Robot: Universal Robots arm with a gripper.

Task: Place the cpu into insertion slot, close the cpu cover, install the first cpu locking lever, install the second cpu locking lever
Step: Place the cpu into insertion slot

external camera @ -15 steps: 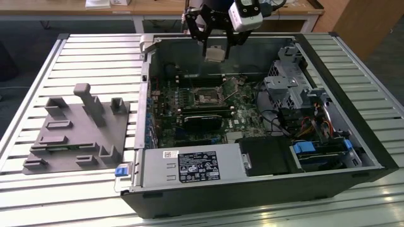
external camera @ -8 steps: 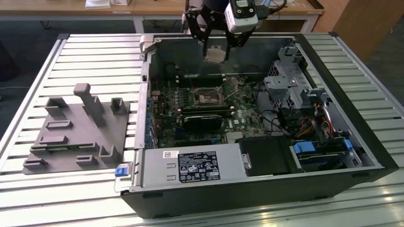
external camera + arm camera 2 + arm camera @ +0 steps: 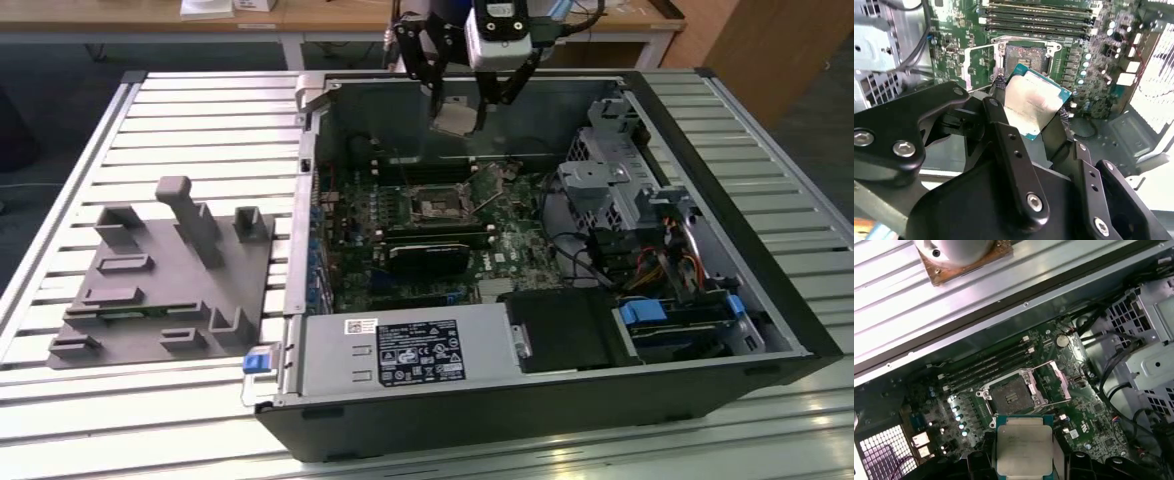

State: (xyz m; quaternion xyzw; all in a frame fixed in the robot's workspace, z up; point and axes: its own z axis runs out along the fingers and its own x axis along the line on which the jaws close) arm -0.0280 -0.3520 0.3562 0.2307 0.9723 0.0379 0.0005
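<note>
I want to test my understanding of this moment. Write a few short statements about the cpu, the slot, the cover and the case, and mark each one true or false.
1. The gripper holds the cpu between its fingers. True.
2. The cpu already sits in the insertion slot. False: the slot is empty, and the cpu is held apart from it, over the board.
3. The cpu cover is closed over the slot. False: it is swung open and stands beside the slot.
4. The computer case lies open on a slatted metal table. True.
</note>
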